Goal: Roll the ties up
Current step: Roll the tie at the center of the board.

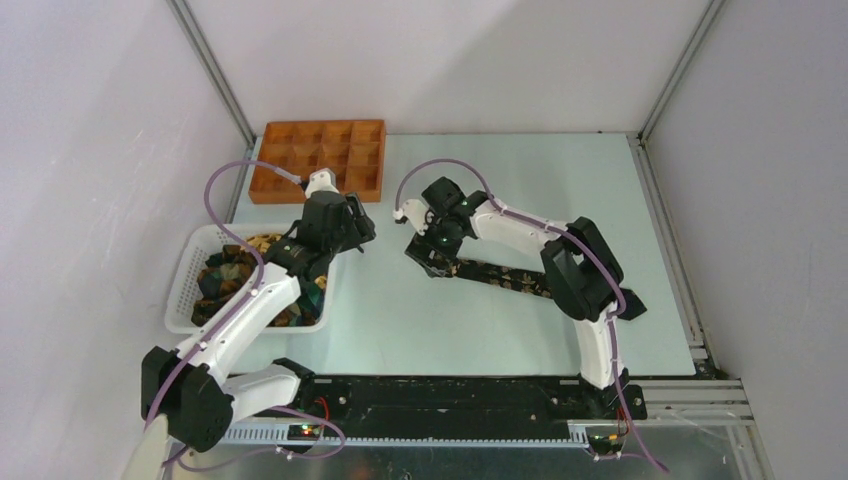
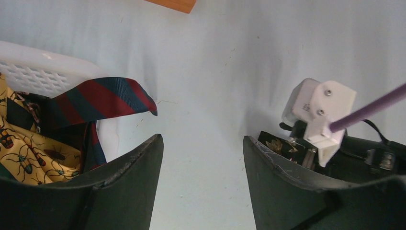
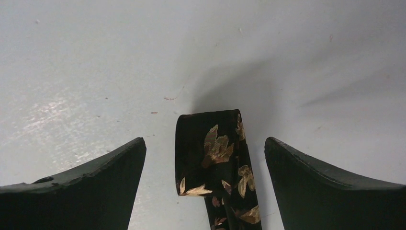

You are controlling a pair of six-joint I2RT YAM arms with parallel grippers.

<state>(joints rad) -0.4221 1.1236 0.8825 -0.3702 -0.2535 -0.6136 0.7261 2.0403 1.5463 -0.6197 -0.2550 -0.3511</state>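
A dark tie (image 1: 500, 277) with gold leaf print lies flat on the table, running from the middle toward the right. In the right wrist view its near end (image 3: 215, 153) is folded back over itself in a loose first turn. My right gripper (image 3: 205, 140) stands open astride that folded end, both fingers clear of the cloth. It also shows from above (image 1: 428, 245). My left gripper (image 2: 201, 140) is open and empty over bare table, just right of the basket (image 1: 352, 230). More ties (image 1: 235, 275) lie heaped in the basket.
The white mesh basket (image 1: 185, 300) sits at the left. A red and navy striped tie (image 2: 103, 98) hangs over its rim, beside a yellow insect-print one (image 2: 28, 148). An orange compartment tray (image 1: 318, 160) stands at the back left. The right wrist's white mount (image 2: 318, 112) is close to my left fingers.
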